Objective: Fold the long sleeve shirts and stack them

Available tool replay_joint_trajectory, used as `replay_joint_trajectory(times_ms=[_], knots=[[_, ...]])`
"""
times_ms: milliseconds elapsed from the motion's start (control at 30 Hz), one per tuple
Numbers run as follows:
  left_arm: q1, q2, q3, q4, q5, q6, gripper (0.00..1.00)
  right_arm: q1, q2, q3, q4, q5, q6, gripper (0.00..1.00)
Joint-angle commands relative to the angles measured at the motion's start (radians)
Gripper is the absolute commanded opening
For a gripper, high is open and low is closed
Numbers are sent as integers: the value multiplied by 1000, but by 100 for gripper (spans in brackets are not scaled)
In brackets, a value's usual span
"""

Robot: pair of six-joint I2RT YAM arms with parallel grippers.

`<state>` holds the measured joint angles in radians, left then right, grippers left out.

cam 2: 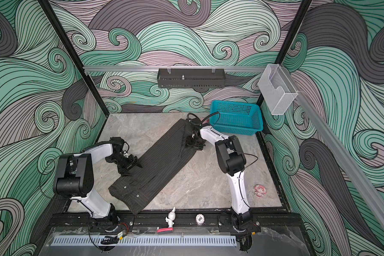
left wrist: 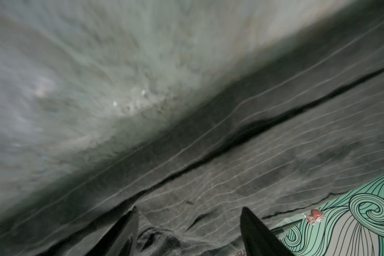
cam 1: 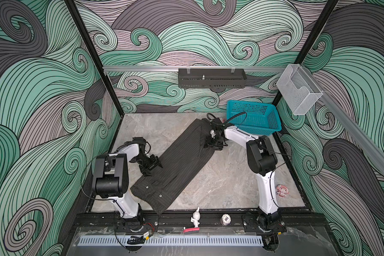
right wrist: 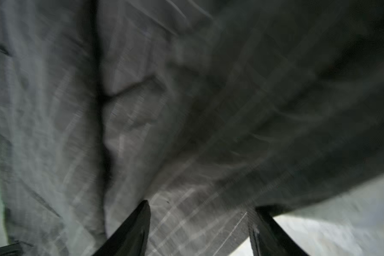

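Gaping wide, left claw (cam 1: 154, 170) and right claw (cam 1: 212, 146) sit at the folded pinstriped shirt (cam 1: 182, 161); ball (cam 1: 225, 219) print illegible.

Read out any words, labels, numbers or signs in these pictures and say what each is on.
No text is legible.
The small round ball on the front rail: dark marks, too small to read.
The pink cartoon sticker on the table: no lettering I can make out.

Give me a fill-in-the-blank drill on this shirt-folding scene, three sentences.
The shirt lies diagonally on the ___. The right gripper is near the shirt's far end, the end closer to the teal ___. The left gripper has its jaws ___.
Missing: table; basket; open.
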<state>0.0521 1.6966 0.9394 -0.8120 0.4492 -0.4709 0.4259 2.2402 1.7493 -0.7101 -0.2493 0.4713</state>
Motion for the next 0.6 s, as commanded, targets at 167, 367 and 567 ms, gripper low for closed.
replay_joint_trajectory(times_ms=[167,367,567], knots=[[-66,3,-173,122,134,-82,70,-6,274,429,-125,-123,-158,68],[-227,13,-198,297,192,-265,70,-6,462,789,-198,-159,-182,69],[-238,-89,-105,229,143,-274,71,-21,381,789,-203,-97,-164,73]])
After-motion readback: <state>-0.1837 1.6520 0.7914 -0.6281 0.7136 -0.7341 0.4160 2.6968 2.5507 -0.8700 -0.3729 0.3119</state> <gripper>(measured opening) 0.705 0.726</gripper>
